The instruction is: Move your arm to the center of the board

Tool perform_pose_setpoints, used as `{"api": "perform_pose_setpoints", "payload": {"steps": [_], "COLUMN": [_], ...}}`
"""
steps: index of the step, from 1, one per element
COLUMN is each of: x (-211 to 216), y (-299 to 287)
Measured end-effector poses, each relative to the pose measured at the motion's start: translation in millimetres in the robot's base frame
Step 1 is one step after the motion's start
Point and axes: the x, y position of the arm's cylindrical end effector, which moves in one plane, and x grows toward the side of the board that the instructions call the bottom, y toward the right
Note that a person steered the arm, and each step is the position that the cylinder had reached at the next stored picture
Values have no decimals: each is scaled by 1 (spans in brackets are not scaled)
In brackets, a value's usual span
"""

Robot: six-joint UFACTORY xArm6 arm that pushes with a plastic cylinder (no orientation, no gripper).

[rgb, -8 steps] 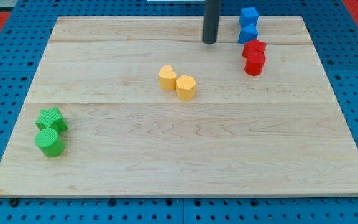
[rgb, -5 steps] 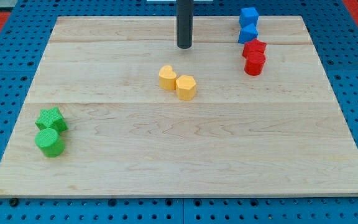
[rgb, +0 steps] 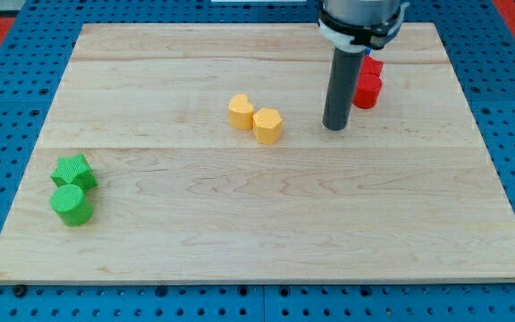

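— Claw first: what is it doing?

— No claw is showing; the arm is ending in a dark rod, so there is nothing spread or pinched to report. My tip (rgb: pixel 334 127) is resting on the wooden bench (rgb: pixel 257 233), a little toward the view's right of the board's middle.

— Working from the near edge back, what is sitting where?

— Nearest, toward the view's bottom left, a green cylinder (rgb: pixel 71 205) is touching a green star-shaped block (rgb: pixel 73 171) just behind it. Farther in, around the middle, a yellow hexagonal block (rgb: pixel 268 125) is pressing against a second yellow block (rgb: pixel 240 112), rounded, its exact shape unclear. My tip is standing to the view's right of that pair, near but apart.

— And behind?

— A red cylinder (rgb: pixel 367 91) is sitting just up and right of my tip, apart from it. Another red block (rgb: pixel 373 66) is peeking out behind it, partly hidden by the rod.
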Motion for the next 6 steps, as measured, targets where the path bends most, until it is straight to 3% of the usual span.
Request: {"api": "perform_pose_setpoints", "payload": {"steps": [1, 6], "x": [31, 12], "y": [-14, -37]}}
